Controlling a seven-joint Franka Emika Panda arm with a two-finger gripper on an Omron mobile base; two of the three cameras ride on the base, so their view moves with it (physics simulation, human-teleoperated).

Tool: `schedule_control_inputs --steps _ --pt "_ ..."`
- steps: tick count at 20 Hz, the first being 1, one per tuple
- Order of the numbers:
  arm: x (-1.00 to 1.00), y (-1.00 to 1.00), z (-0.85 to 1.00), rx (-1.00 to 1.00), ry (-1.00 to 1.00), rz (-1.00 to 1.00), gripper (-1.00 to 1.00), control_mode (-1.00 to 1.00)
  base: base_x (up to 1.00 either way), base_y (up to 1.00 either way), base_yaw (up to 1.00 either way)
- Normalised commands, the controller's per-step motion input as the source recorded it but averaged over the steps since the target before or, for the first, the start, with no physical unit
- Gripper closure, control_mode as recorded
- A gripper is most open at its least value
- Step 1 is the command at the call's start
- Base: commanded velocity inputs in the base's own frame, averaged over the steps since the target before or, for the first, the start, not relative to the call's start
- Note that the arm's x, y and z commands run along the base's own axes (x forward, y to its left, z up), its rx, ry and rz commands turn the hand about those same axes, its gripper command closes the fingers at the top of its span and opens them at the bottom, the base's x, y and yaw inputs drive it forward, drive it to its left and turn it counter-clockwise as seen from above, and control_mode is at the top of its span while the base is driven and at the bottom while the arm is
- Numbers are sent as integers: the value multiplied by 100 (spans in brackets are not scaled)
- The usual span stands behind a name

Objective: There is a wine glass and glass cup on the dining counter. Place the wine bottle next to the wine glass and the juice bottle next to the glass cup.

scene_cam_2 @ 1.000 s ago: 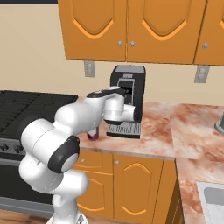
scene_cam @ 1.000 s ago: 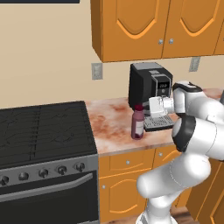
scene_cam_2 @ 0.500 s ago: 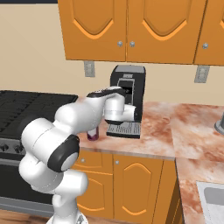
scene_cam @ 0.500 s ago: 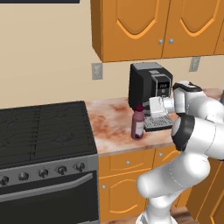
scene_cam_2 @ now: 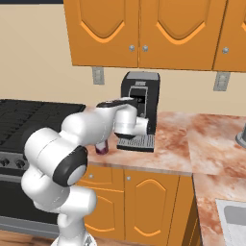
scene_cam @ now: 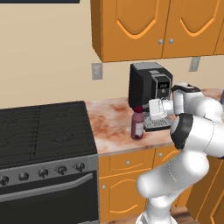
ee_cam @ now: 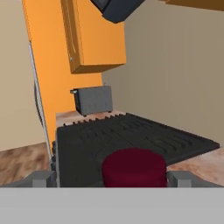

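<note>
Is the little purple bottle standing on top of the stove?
No, the juice bottle stands on the marbled worktop, between the stove and the coffee machine.

The juice bottle [scene_cam: 137,124] stands on the worktop [scene_cam: 111,124], between the stove [scene_cam: 43,131] at its left and the coffee machine [scene_cam: 149,89] at its right and behind. The gripper [ee_cam: 111,178] is just beside the bottle's cap, one finger on each side. Wall cabinets [scene_cam: 153,26] hang above.
</note>
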Motion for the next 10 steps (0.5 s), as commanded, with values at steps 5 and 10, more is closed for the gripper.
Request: schedule_control_inputs --steps 5,10 --pt "4 -3 -14 0 0 0 -100 -100 0 0 0" --pt "8 0 -2 0 0 0 -100 -100 0 0 0"
